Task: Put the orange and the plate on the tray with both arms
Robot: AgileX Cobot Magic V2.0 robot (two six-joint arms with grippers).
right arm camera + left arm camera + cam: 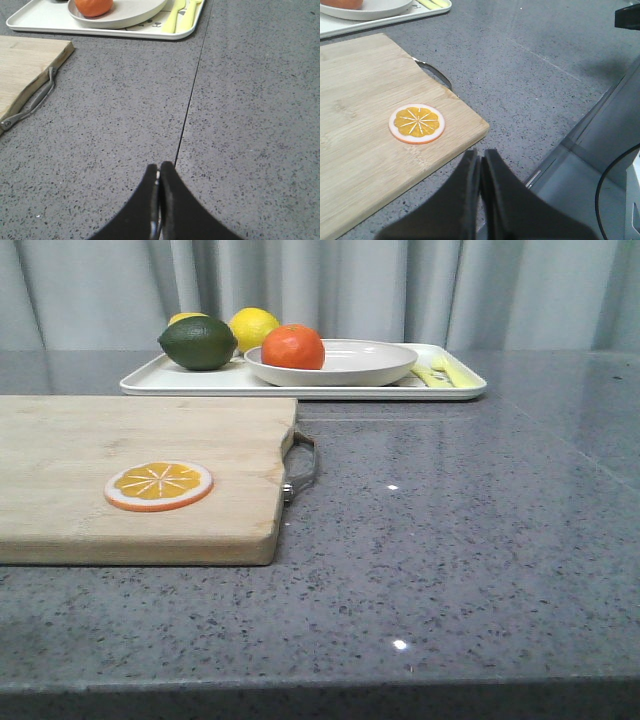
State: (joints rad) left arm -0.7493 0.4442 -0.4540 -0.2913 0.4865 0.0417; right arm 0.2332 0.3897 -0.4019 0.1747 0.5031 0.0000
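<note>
The orange (293,347) sits in the off-white plate (375,365), and the plate rests on the white tray (200,381) at the back of the table. The right wrist view shows the orange (91,6), the plate (135,17) and the tray (45,22) too. The left wrist view shows only edges of the plate (375,11) and the tray (385,22). My left gripper (480,154) is shut and empty over the table's front edge beside the cutting board. My right gripper (159,167) is shut and empty, low over bare table, far from the tray. Neither gripper shows in the front view.
A wooden cutting board (90,455) with a metal handle (303,465) lies at front left and carries a flat orange slice disc (158,485). A dark green lime (198,342) and a yellow lemon (253,328) sit on the tray's left. Yellow cutlery lies on its right end.
</note>
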